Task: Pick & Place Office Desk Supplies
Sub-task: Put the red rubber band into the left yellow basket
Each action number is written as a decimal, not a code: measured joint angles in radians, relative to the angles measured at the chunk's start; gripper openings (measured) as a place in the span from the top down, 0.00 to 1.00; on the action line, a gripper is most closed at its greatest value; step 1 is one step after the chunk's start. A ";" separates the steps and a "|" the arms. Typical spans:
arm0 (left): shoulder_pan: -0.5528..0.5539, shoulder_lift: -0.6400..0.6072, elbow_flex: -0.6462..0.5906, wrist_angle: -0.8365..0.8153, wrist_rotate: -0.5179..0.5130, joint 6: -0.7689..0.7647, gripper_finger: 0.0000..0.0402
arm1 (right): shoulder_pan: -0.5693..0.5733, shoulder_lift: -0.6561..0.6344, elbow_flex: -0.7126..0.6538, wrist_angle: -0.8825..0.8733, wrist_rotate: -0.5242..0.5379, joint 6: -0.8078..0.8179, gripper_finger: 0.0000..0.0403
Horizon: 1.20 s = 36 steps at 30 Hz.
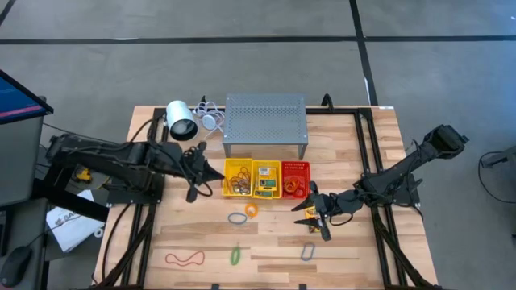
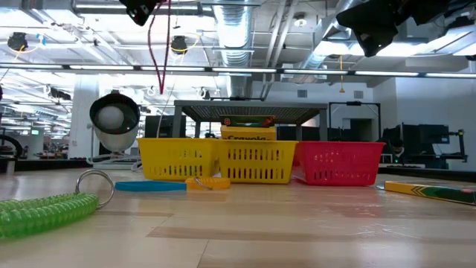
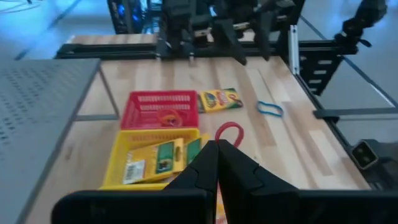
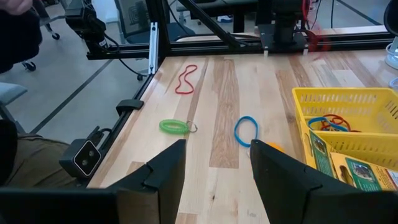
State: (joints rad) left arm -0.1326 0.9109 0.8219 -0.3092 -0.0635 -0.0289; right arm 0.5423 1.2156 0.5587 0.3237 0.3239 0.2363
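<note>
Above the table just left of the three baskets, the left gripper is pinched shut on a thin red rubber band; in the low view the band hangs down from it in a long loop, clear of the tabletop. Beside it stand a yellow basket with rubber bands inside, a second yellow basket holding a crayon box, and a red basket with a small reddish ring in it.

Over on the other side the right gripper hovers well above the table in front of the red basket, its fingers spread apart with nothing between them. A loose crayon box lies flat on the wood well below that gripper and just in front of the red basket.

Scattered on the boards in front of the baskets are an orange ring and a blue band close together, a green coiled ring, another red rubber band nearer the left front corner, and another blue band.

Behind the baskets stand the grey perforated stand and the white lamp
</note>
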 joint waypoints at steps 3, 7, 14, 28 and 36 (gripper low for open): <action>0.024 -0.012 0.000 0.001 0.014 0.021 1.00 | 0.000 0.000 0.000 -0.001 0.000 0.000 0.57; 0.055 -0.015 0.000 -0.002 0.052 0.028 1.00 | 0.000 0.000 0.000 -0.001 0.000 0.000 0.57; 0.103 -0.026 -0.111 0.142 0.113 0.032 1.00 | 0.000 0.000 0.000 -0.001 0.000 0.000 0.57; 0.205 -0.009 -0.277 0.324 0.116 0.017 1.00 | -0.002 0.000 0.000 -0.001 0.000 0.000 0.57; 0.214 0.116 -0.303 0.450 0.116 0.013 1.00 | -0.022 0.000 0.000 0.002 0.000 0.000 0.57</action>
State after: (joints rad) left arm 0.0811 1.0274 0.5194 0.1411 0.0528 -0.0154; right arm 0.5204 1.2156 0.5587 0.3261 0.3239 0.2367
